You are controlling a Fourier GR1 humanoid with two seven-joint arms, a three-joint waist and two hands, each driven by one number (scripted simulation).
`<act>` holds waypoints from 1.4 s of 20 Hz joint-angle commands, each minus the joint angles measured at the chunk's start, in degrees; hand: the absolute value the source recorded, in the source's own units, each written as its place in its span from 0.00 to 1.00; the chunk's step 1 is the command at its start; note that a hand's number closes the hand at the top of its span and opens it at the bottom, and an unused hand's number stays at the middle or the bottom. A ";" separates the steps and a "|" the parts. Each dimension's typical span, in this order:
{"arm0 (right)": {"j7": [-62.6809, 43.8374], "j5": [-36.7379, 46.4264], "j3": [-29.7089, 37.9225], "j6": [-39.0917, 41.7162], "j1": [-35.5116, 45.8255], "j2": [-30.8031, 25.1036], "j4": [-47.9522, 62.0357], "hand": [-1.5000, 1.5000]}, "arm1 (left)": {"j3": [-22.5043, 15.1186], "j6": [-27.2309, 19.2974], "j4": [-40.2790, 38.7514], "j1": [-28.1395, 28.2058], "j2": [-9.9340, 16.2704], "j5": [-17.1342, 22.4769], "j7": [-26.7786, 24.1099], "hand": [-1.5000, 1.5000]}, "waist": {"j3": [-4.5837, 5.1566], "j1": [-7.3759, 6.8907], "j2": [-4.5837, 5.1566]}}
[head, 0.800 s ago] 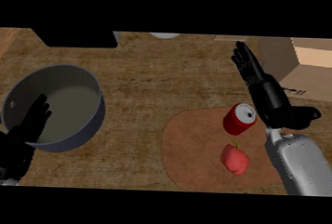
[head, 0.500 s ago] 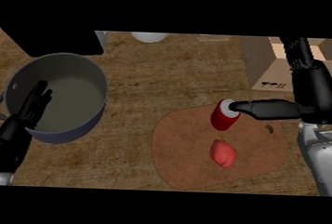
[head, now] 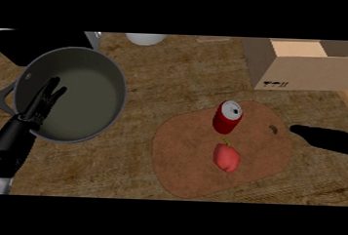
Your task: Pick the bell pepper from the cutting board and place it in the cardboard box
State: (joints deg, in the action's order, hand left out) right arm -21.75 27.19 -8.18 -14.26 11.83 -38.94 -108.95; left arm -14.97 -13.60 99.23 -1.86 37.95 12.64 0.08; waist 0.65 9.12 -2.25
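Note:
A red bell pepper [head: 226, 158] with a short stem lies on the brown rounded cutting board [head: 186, 164], near its middle. The open cardboard box [head: 308, 65] stands at the back right, beyond the board. My right hand [head: 326, 138] is mostly cut off by the right edge. Its thumb reaches left, straight, over the board's right end, well to the right of the pepper and holding nothing. My left hand [head: 42, 102] rests open, fingers up, in front of the pot at the left.
A red soda can [head: 227, 117] stands on the board just behind the pepper. A large grey pot [head: 100, 63] with a handle sits at the left. A white bowl [head: 145, 38] shows at the back edge, and a wooden strip at the far right.
My right hand has swung from above the can to the picture's right edge and lower, beside the board. The view has shifted. Pepper and can have not moved on the board.

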 commanded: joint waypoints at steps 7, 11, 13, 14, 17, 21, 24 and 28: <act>-27.24 15.11 -12.33 20.44 -8.36 -9.53 -22.09 0.00 | -1.61 4.05 -2.63 -4.46 -1.32 -0.57 -2.92 0.50 | -0.07 -4.80 1.39; -39.27 12.86 -18.02 32.40 -6.68 -9.27 -26.45 0.00 | -2.36 5.89 -4.32 -7.57 -2.22 -0.41 -2.55 0.50 | -0.11 -7.04 2.07; -45.38 11.27 -19.79 37.71 -4.24 -7.97 -27.02 0.00 | -1.35 7.41 -6.98 -9.08 -2.24 -0.16 -4.86 0.50 | -0.09 -8.00 2.37; -47.61 12.12 -23.25 37.85 -3.32 -4.67 -24.13 0.00 | -2.71 6.98 -6.03 -9.59 -3.38 -0.92 -4.57 0.50 | -0.14 -9.14 2.56; -52.59 12.44 -25.49 42.48 -0.69 -3.28 -22.97 0.00 | -3.75 6.86 -6.94 -10.46 -4.47 -1.99 -4.54 0.50 | -0.07 -9.57 2.47; -56.77 13.54 -29.64 43.56 -1.65 1.22 -20.20 0.00 | -3.43 7.66 -9.62 -10.06 -4.95 -1.79 -5.87 0.50 | -0.07 -9.34 2.34; -58.94 14.96 -31.58 44.20 -0.62 5.52 -16.02 0.00 | -3.44 7.81 -8.87 -11.44 -4.86 -2.18 -5.10 0.50 | -0.07 -10.01 2.30; -61.73 16.02 -31.69 44.87 1.87 12.56 -11.09 0.00 | -3.69 7.94 -10.22 -12.94 -6.41 -2.04 -4.57 0.50 | -0.17 -10.06 2.39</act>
State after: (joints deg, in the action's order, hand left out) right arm -67.31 42.42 -37.55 23.52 10.95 -33.40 -123.31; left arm -18.16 -5.69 89.46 -14.18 32.58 10.96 -4.48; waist 0.55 -0.53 0.19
